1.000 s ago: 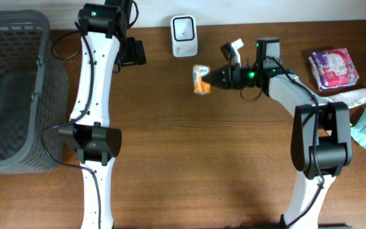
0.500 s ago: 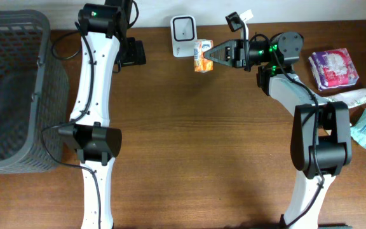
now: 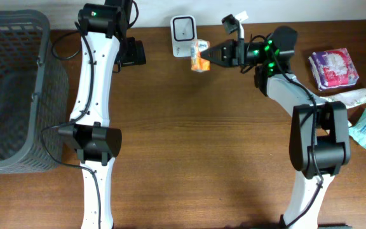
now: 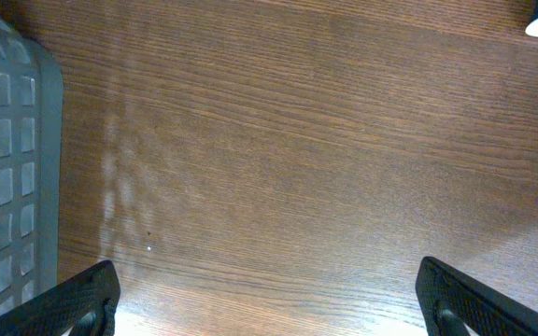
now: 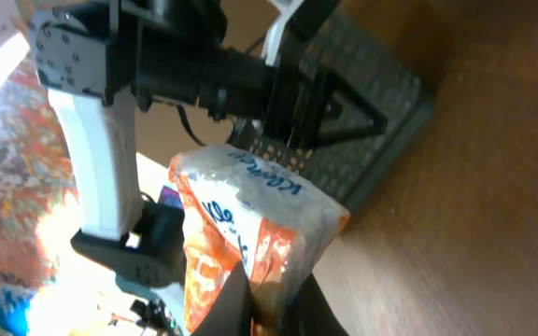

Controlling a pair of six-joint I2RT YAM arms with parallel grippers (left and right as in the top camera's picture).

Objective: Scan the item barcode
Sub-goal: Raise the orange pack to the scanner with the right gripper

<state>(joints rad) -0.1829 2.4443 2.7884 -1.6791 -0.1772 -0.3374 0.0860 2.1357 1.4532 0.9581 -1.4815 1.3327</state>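
Grey basket point(image 3: 54, 95) at nine o'clock shows only bare mesh, the right gripper point(image 3: 210, 56) pinches an orange packet point(image 3: 200, 57) beside the scanner point(image 3: 184, 28) at twelve o'clock, and the left gripper point(image 4: 271, 297) gapes wide, holding nothing.

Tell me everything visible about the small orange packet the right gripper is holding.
The small orange packet is a crinkly, glossy pouch, orange with a white top band carrying blue lettering, clearest in the right wrist view. The right gripper is shut on one end and appears to hold it above the wooden table, close beside the white barcode scanner. Whether it touches the scanner cannot be told. No barcode shows.
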